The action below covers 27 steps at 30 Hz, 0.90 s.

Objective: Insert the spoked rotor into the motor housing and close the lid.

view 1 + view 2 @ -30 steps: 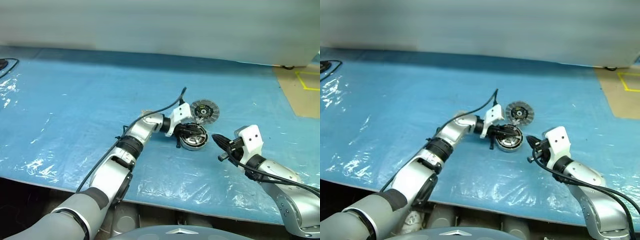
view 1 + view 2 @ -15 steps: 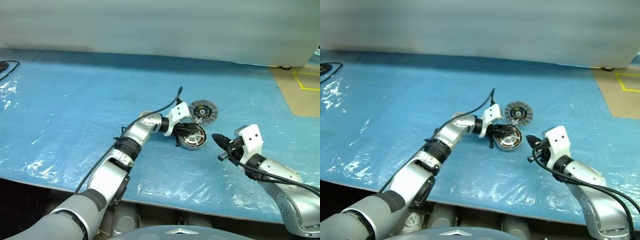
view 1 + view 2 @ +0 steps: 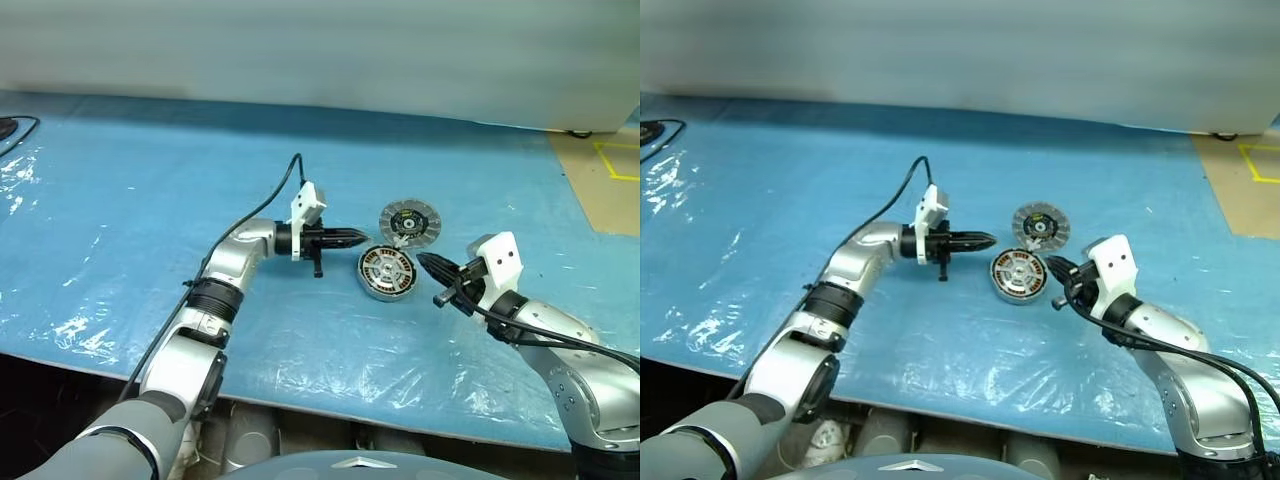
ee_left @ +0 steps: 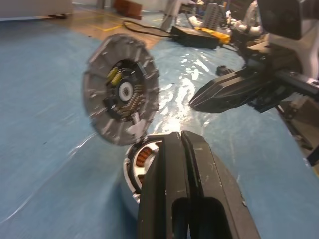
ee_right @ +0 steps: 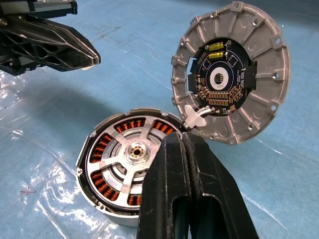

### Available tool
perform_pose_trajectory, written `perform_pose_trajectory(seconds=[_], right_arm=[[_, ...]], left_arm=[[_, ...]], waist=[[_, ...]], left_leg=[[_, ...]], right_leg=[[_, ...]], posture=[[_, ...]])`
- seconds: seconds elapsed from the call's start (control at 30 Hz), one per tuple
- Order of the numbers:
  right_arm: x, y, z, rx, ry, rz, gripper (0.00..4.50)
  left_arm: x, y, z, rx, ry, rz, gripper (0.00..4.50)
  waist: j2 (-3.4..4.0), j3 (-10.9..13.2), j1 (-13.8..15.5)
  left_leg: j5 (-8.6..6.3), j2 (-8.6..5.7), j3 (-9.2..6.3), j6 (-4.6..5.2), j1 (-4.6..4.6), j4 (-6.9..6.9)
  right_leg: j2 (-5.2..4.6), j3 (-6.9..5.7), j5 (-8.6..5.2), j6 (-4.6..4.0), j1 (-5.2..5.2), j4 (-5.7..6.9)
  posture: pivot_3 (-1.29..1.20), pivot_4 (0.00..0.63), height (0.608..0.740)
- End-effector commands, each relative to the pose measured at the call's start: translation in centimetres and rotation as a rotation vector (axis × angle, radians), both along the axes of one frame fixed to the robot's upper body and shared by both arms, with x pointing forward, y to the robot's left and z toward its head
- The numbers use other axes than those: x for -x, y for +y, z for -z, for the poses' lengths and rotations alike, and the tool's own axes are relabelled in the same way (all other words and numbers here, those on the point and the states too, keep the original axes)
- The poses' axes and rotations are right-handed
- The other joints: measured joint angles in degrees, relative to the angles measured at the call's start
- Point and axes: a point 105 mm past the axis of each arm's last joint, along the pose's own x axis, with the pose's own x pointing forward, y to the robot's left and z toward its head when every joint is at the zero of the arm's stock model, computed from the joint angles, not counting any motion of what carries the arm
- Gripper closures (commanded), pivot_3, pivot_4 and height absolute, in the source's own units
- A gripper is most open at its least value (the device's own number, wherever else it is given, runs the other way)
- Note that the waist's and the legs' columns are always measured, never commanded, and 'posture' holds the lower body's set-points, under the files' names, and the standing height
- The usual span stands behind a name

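On a blue surface [image 3: 120, 180], the motor housing [image 3: 386, 272] sits between two closed claws. The lid [image 3: 409, 222] lies just behind it.

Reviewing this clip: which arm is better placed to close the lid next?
Probably right: the right gripper sits shut beside the motor housing and the open lid; the left gripper is farther away.

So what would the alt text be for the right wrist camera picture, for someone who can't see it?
A round motor housing with copper windings and the spoked rotor seated inside rests on blue plastic sheeting, its ribbed grey lid standing open beside it. The right gripper, shut, rises in front; the left gripper, also shut, points in from the side.
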Motion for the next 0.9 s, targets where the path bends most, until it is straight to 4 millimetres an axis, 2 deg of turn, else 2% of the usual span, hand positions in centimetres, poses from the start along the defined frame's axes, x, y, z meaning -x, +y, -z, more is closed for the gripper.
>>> perform_pose_trajectory(seconds=[0.03, 0.13, 0.23, 0.4, 0.5, 0.63, 0.77, 0.9], right_arm=[[0.1, 0.3, -0.8, -0.008, -0.019, -0.033, 4.5], [0.4, -0.7, 0.2, 0.018, 0.032, -0.001, 4.5], [0.5, -2.6, 1.7, 0.074, 0.087, 0.073, 4.5], [-0.4, -4.9, 1.8, 0.103, 0.059, 0.168, 4.5], [-1.9, -5.5, 1.4, 0.111, 0.013, 0.206, 4.5], [-5.0, -5.6, 0.0, 0.097, -0.086, 0.248, 4.5], [-8.1, -4.8, -1.6, 0.091, -0.186, 0.256, 4.5], [-10.2, -3.6, -1.9, 0.063, -0.19, 0.19, 4.5]], left_arm=[[-1.5, 0.3, -1.2, 0.008, -0.076, -0.065, 4.43], [-1.4, 0.0, -2.0, 0.041, -0.093, -0.021, 4.43], [-0.3, -0.5, -2.5, 0.088, -0.085, 0.062, 4.43], [1.3, 0.1, -2.2, 0.12, -0.062, 0.158, 4.43], [2.1, 0.6, -1.7, 0.093, -0.054, 0.208, 4.43], [2.3, 1.0, -1.5, 0.086, -0.048, 0.211, 4.43], [2.5, 1.0, -1.2, 0.08, -0.049, 0.207, 4.43], [2.6, 1.1, -0.7, 0.074, -0.052, 0.195, 4.43]], waist=[[0.0, 0.0, 0.0], [0.0, 0.0, 0.2], [0.0, 0.0, 0.2], [0.0, 0.0, -0.3], [0.0, 0.0, -0.8], [0.0, 0.0, -1.5], [0.02, 0.0, -1.6], [0.02, 0.0, -1.6]], left_leg=[[0.01, 0.0, 0.0, 0.01, 0.0, 0.01], [0.01, -0.01, -0.03, 0.01, -0.03, 0.01], [0.02, -0.02, -0.06, 0.01, -0.08, -0.01], [0.01, -0.01, -0.04, 0.01, 0.02, -0.01], [0.02, -0.02, -0.03, 0.02, 0.08, 0.03], [0.06, -0.02, -0.02, 0.09, 0.07, 0.13], [0.09, 0.0, 0.01, 0.14, 0.05, 0.21], [0.2, 0.02, 0.01, 0.33, -0.05, 0.22]], right_leg=[[0.0, 0.0, 0.0, 0.01, 0.0, 0.0], [0.0, -0.02, 0.01, 0.02, 0.0, 0.01], [0.0, -0.06, 0.01, 0.02, 0.0, -0.04], [0.01, -0.01, 0.01, 0.01, -0.01, 0.04], [0.0, 0.01, 0.01, 0.01, 0.0, 0.15], [-0.02, 0.03, 0.01, 0.0, 0.01, 0.23], [-0.01, 0.04, 0.0, -0.05, -0.08, 0.46], [0.0, 0.02, -0.06, -0.14, -0.18, 0.58]], posture=[[0.0, 0.15, 0.74], [0.0, 0.15, 0.74], [0.0, 0.15, 0.74], [0.0, 0.15, 0.74], [0.0, 0.15, 0.74], [0.0, 0.15, 0.74], [0.0, 0.15, 0.74], [0.0, 0.15, 0.74]])
